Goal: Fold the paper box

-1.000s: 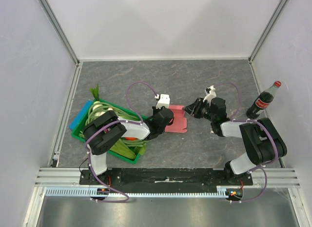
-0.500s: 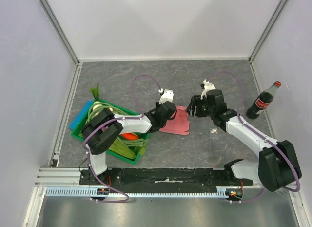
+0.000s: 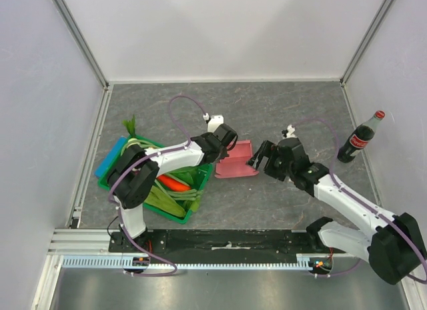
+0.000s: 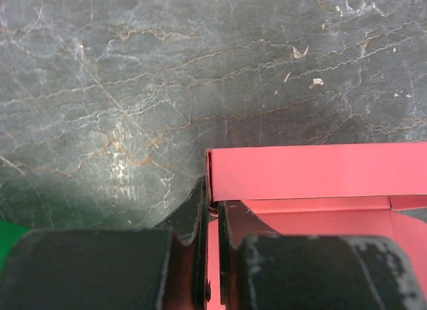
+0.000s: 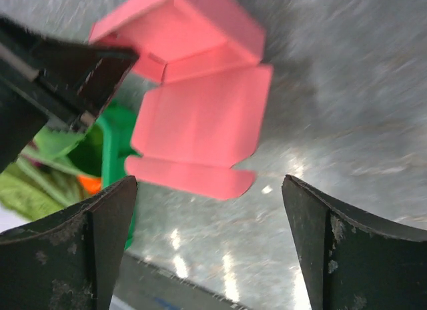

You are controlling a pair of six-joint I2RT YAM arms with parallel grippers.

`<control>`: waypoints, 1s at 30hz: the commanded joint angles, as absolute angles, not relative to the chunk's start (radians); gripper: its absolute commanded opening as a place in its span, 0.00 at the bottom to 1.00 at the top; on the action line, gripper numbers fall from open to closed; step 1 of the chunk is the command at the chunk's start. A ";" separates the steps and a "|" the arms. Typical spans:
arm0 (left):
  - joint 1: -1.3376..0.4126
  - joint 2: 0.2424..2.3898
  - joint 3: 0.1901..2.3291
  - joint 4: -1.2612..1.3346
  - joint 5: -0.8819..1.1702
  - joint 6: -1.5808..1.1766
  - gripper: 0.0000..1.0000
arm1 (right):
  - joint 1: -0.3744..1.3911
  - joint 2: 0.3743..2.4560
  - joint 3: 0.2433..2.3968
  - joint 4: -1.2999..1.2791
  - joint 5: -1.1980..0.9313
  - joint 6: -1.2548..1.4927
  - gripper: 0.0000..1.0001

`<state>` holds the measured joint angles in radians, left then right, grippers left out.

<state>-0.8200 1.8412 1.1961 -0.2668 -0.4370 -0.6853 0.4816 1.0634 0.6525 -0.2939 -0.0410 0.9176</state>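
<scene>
The pink paper box (image 3: 237, 162) lies partly folded on the grey table at the centre, its far wall and one side standing up. My left gripper (image 3: 225, 152) is shut on the box's left wall; in the left wrist view the thin card edge sits pinched between the fingers (image 4: 230, 220), with the upright wall of the box (image 4: 307, 171) running off to the right. My right gripper (image 3: 258, 161) hangs just right of the box, open wide and holding nothing. In the right wrist view the box (image 5: 200, 117) lies ahead of the right gripper (image 5: 207, 183), apart from both fingertips.
A green crate (image 3: 107, 183) of vegetables stands left of the box, under the left arm, with a blue piece (image 3: 110, 158) at its far side. A cola bottle (image 3: 360, 137) stands upright at the right wall. Metal frame rails edge the table.
My right gripper has opened from half to full width and swung nearer, to the box's right side. The left gripper has hardly shifted with the box wall in its grip.
</scene>
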 commanded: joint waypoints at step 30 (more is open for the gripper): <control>-0.824 1.132 0.819 -0.011 0.153 -0.793 0.92 | 0.479 1.452 1.255 -0.773 0.210 0.377 0.00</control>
<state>-0.8204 1.3006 0.8619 -0.1841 -0.0784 -0.9047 0.5026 1.3979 1.0218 -0.4763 0.1658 0.8555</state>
